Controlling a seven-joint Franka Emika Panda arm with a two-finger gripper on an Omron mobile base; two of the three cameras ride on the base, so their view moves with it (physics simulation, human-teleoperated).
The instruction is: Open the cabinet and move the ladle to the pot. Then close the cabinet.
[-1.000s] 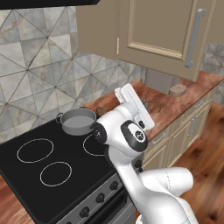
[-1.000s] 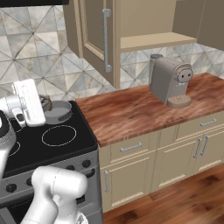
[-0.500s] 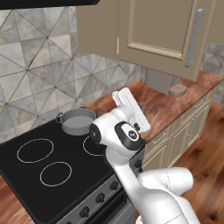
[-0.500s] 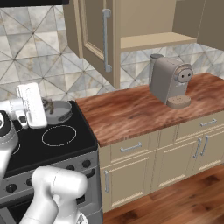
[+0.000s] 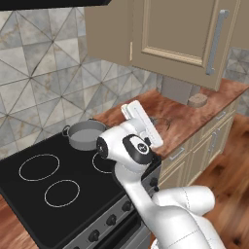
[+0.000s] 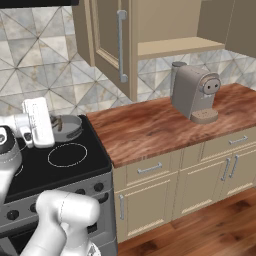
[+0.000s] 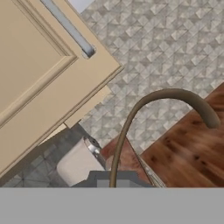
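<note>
Ladle (image 7: pixel 144 113) handle's pinched in our closed gripper (image 7: pixel 111 183); arm's swung left since a sec ago, hand now near pot (image 5: pixel 85 135). Cabinet (image 5: pixel 185 34) still open.

Grey triangle-tiled wall (image 5: pixel 44 82) is seen behind a black stove (image 5: pixel 58 194); wood counter (image 6: pixel 165 125), tan drawers (image 6: pixel 150 170) and wood floor (image 6: pixel 210 235) are shown.

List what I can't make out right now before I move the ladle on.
- Ladle bowl: in the hand view the thin curved handle goes behind the grey gripper, so the bowl is hidden.
- Pot: in the right base view its left side is hidden behind the arm.
- Cabinet interior: in the left base view the open door covers it; in the right base view the top edge cuts off everything but the lower shelf and the space just above it.
</note>
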